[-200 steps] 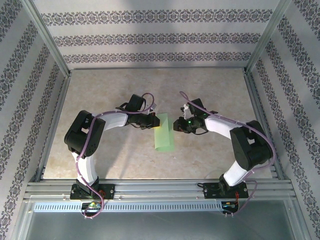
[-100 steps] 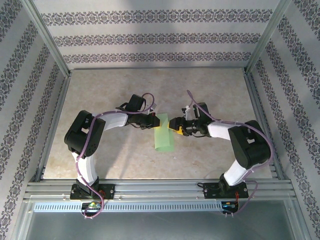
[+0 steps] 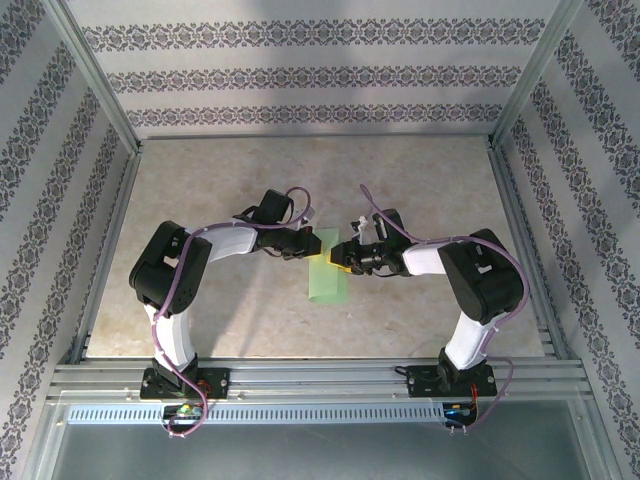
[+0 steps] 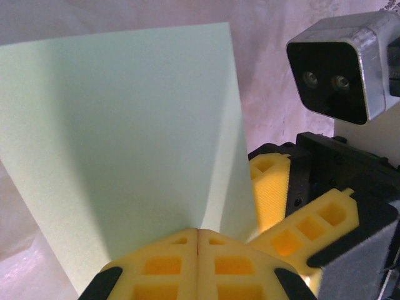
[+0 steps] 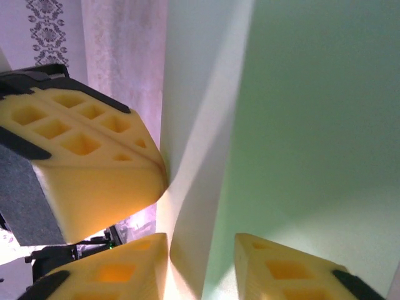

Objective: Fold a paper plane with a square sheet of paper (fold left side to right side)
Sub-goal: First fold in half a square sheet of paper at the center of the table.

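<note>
In the top view the paper lies as a narrow green strip on the bench, in the middle of the frame. The left tool meets its upper left edge, and the right tool touches its upper right edge.

In the left wrist view the left tool sits at the bottom centre. Its two yellow fingers are pressed together, and the paper rises out of their seam, so it seems pinched there. The right tool stands at the lower right with its fingers apart.

In the right wrist view the right tool is partly open at the bottom, holding nothing. A raised layer of the paper stands in the gap. The left tool is clamped at the left.

To do this step well, I think the right tool should close on the lifted layer only. The left tool should hold firm, so that the edges meet evenly and the thin sheet does not slip or wrinkle.
</note>
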